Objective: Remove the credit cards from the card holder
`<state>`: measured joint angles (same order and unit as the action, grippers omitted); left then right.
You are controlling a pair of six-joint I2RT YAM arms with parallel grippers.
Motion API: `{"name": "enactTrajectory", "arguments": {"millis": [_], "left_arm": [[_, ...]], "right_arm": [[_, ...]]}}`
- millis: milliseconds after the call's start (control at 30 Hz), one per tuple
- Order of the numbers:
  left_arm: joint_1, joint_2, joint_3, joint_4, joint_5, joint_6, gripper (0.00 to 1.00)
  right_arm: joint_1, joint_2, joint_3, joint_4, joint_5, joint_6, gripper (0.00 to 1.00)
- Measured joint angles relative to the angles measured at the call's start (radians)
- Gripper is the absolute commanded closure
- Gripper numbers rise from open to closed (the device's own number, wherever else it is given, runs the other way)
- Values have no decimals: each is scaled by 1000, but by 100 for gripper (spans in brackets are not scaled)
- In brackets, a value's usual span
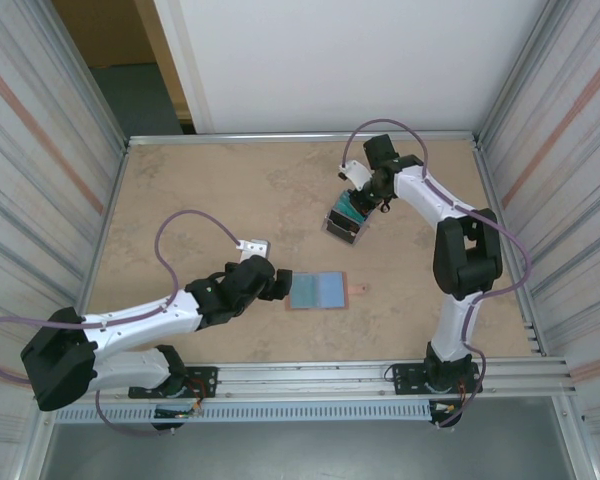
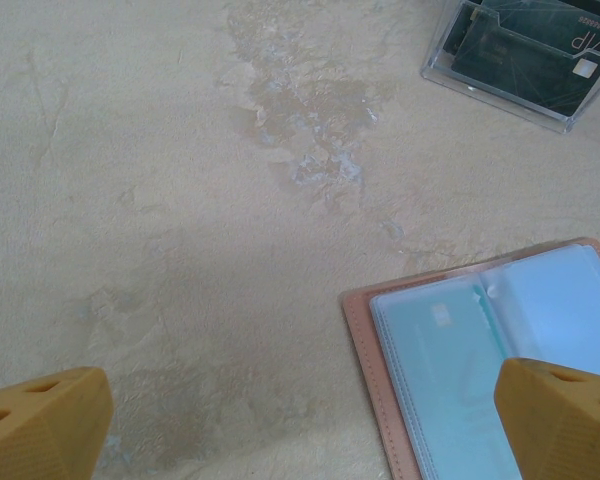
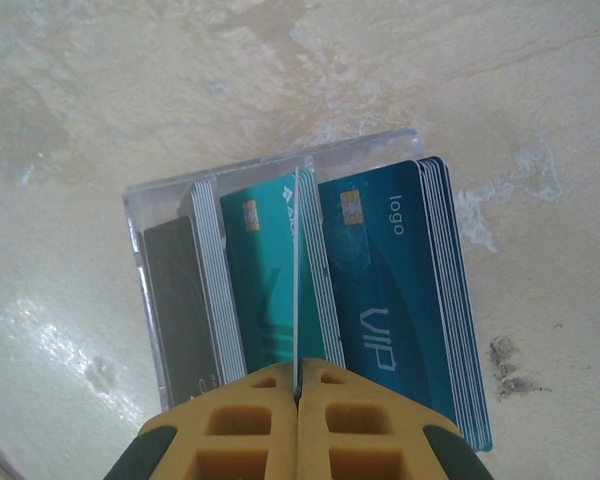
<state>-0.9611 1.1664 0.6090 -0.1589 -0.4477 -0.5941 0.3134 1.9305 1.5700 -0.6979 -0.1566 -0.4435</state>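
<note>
clear plastic box (image 3: 165, 200) upright on bench, just right of centre | bench (image 1: 210, 190) beige, mottled, pale stained patches | corrugated metal walls (image 1: 30, 140) both sides | white panel (image 1: 350, 60) behind

The counter (image 1: 230, 180) is showing a matt, stone-like finish. The card holder (image 2: 358, 340) is looking like stitched pink leather with glossy clear sleeves. The box (image 3: 138, 215) is gleaming as clear plastic. Matt yellow plastic fingers (image 3: 245, 425) of the right hand (image 3: 298, 390) are pinching a thin white-edged credit card (image 3: 296, 260).

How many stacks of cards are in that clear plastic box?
3, in the right wrist view: dark stack at left, teal stack in the middle, blue stack at right. The right gripper holds one card edge-on between teal and blue; more may be hidden.
</note>
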Motion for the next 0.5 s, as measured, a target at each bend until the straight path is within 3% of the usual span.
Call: {"name": "enactTrajectory", "arguments": {"millis": [167,300,500], "left_arm": [[0,0,0,0,0,0,1],[0,0,0,0,0,0,1],[0,-4,0,0,0,0,1]], "right_arm": [[19,31,22,-31,27,-15,91],[32,47,24,-38,56,-13,75],[32,53,24,-37,103,-11,72]]}}
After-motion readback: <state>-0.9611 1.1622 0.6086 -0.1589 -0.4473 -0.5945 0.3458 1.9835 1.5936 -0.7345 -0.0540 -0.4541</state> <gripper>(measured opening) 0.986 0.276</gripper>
